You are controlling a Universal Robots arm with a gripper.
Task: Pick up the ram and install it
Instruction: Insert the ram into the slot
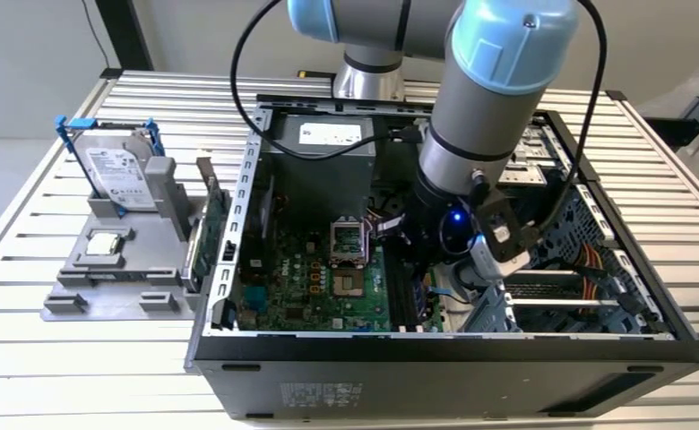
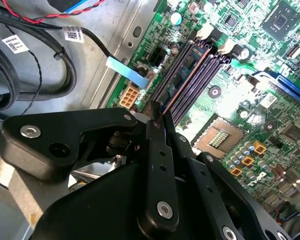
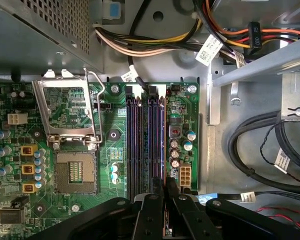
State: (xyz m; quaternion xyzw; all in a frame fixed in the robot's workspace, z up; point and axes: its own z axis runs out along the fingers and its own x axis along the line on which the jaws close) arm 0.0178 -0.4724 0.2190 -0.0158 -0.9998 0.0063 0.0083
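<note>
**Ram at the slot, seating in hand**

Slatted table [image 1: 38, 358], with an open computer case [image 1: 445, 349] lying on it. Off to the exterior view's left, well apart from the work: a grey fixture holding a silver hard drive [image 1: 123, 170], and a green expansion card [image 1: 212, 233] just beside the case wall.

Arm [image 1: 493, 98] reaching down into the case, over the motherboard [image 1: 307, 291], at the edge nearest the drive bay. Empty processor socket [image 3: 77, 172] beside the memory slots [image 3: 134, 145].

Gripper [image 2: 157, 117] low over the outermost slots in both wrist views, fingers drawn together and, as far as can be judged, clamped on the thin end of the ram [image 2: 190, 70]. Ram standing edge-on along one slot, blue face and coppery edge running toward the white latches [image 2: 225, 47]. Cannot tell whether fully seated or only resting in the slot's mouth.

Judged step: pick-up done, installation under way. Calls for the stick kept parallel to the slot, and a straight, even press, with no sideways lean that might bend the board.
</note>
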